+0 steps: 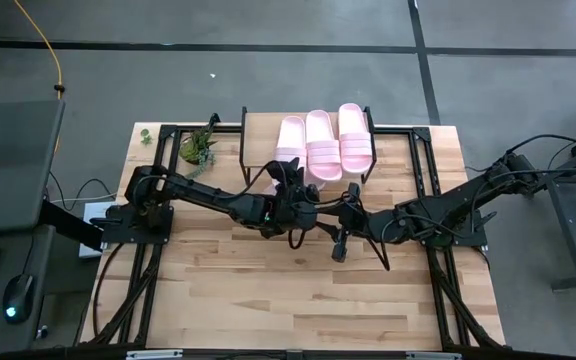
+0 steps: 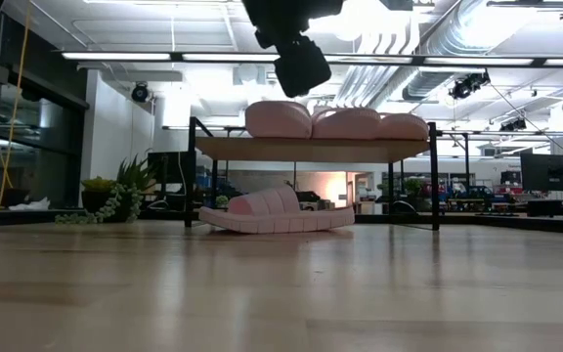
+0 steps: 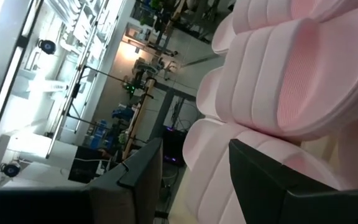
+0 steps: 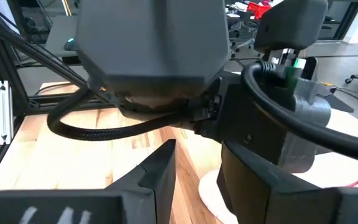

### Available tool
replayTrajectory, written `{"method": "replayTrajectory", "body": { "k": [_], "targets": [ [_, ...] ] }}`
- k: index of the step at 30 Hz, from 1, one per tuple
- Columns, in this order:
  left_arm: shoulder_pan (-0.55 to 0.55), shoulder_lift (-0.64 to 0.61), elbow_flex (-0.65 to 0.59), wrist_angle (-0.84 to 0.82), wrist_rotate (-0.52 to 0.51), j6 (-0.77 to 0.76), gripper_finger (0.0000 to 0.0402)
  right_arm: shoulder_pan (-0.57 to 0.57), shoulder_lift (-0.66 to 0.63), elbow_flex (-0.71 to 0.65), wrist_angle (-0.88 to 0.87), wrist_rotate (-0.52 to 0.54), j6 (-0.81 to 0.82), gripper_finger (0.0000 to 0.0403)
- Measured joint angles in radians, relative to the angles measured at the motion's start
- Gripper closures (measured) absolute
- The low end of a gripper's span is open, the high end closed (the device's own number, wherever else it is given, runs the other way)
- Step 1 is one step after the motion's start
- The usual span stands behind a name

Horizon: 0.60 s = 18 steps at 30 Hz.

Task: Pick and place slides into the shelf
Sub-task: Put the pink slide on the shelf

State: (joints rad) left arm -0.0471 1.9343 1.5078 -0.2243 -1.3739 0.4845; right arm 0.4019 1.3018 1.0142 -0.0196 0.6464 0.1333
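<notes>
**Inspector A:** State of the shelf (image 1: 258, 128)?

**Inspector B:** Three slides (image 1: 325, 145) lie side by side on its top board, toes toward the near edge of the worktop (image 1: 298, 290). They sit touching one another toward the right, which leaves a bare stretch of board on the left, apparently reserved for the last one.

**Inspector A:** And the fourth?

**Inspector B:** The fourth slide (image 2: 277, 212) lies flat on the worktop beneath the board, between the black legs, in the low view. It is not yet on top, so I judge the task three parts done.

**Inspector A:** Left gripper (image 1: 290, 178)?

**Inspector B:** It is at the shelf's front edge, near the left end of the row. Its wrist view looks past spread fingers (image 3: 272, 180) at ribbed pink straps close ahead. Both fingers are clear of the pink foam, and I see nothing pinched between the two.

**Inspector A:** Right gripper (image 1: 352, 208)?

**Inspector B:** It hangs above the worktop just in front of the shelf, close beside the left arm's wrist, which fills its camera. The fingers (image 4: 154, 177) stand parted and hold nothing. I take it to be waiting, clear of the shelf so the left arm has room.
</notes>
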Motion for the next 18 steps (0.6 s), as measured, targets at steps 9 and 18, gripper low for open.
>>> {"method": "replayTrajectory", "body": {
  "k": [9, 18],
  "targets": [
    [-0.039, 0.0, 0.0, -0.078, 0.0, -0.037, 0.0234, 0.0, 0.0, 0.0, -0.004, 0.0, -0.002, 0.0284],
    [-0.053, -0.064, -0.001, -0.427, 0.087, -0.368, 0.0234, 0.0, 0.0, 0.0, -0.02, 0.009, 0.019, 0.0284]
  ]
}}
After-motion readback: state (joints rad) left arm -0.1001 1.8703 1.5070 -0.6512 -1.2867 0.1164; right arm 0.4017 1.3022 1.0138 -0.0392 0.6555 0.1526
